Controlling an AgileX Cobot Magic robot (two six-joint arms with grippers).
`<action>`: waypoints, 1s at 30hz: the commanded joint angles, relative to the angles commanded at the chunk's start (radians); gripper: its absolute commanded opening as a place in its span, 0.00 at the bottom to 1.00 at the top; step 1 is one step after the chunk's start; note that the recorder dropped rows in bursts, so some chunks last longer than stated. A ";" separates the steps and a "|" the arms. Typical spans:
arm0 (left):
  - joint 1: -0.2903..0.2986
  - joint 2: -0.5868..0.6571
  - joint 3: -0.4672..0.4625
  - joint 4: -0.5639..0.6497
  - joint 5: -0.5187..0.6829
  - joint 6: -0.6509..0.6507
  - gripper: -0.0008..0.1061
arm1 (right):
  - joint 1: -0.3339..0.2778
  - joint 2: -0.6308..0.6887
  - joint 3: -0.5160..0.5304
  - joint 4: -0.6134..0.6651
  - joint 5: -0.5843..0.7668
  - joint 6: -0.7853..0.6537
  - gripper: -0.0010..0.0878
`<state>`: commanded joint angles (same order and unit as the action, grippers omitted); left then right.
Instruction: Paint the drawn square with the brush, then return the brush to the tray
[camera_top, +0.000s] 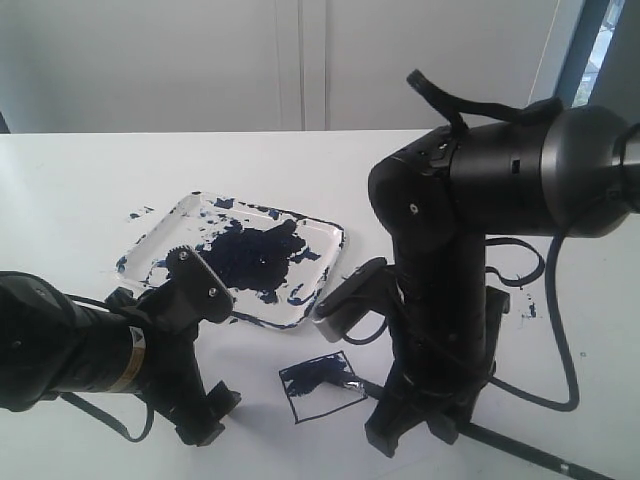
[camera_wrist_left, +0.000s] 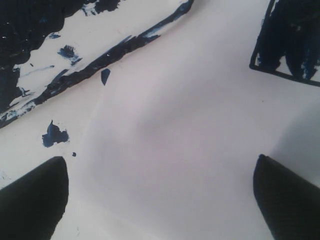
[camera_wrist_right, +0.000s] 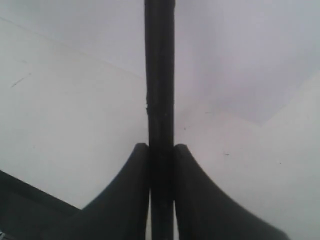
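The drawn square (camera_top: 322, 385) lies on the white table just in front of the tray (camera_top: 168, 236); its upper half is scribbled dark blue, and the left wrist view shows one corner of the square (camera_wrist_left: 290, 45). The tray holds a large blue-black blotch. My right gripper (camera_top: 412, 435) stands low over the table right of the square, shut on the black handle of the brush (camera_top: 520, 447), which trails away behind it. In the right wrist view the brush (camera_wrist_right: 160, 75) runs straight between the closed fingers of the right gripper (camera_wrist_right: 161, 150). My left gripper (camera_top: 205, 420) hovers left of the square, open and empty (camera_wrist_left: 160, 200).
Paint specks (camera_wrist_left: 54, 135) dot the table beside the tray's smeared edge (camera_wrist_left: 100, 60). A black cable (camera_top: 560, 350) loops from the right arm back to its gripper. More specks (camera_top: 528, 308) lie at the right.
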<state>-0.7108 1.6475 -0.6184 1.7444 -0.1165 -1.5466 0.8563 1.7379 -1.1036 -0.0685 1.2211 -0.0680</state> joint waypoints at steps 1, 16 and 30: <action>0.000 0.000 0.000 0.000 0.000 0.000 0.95 | 0.000 0.000 0.000 0.000 0.000 0.000 0.01; 0.000 0.000 0.000 0.000 0.000 0.000 0.95 | 0.000 0.000 0.029 0.206 0.000 -0.111 0.01; 0.000 0.000 0.000 0.000 -0.007 0.000 0.95 | 0.000 0.000 0.096 0.090 0.000 -0.069 0.01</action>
<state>-0.7108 1.6475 -0.6184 1.7444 -0.1236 -1.5466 0.8563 1.7379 -1.0079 0.0219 1.2211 -0.1367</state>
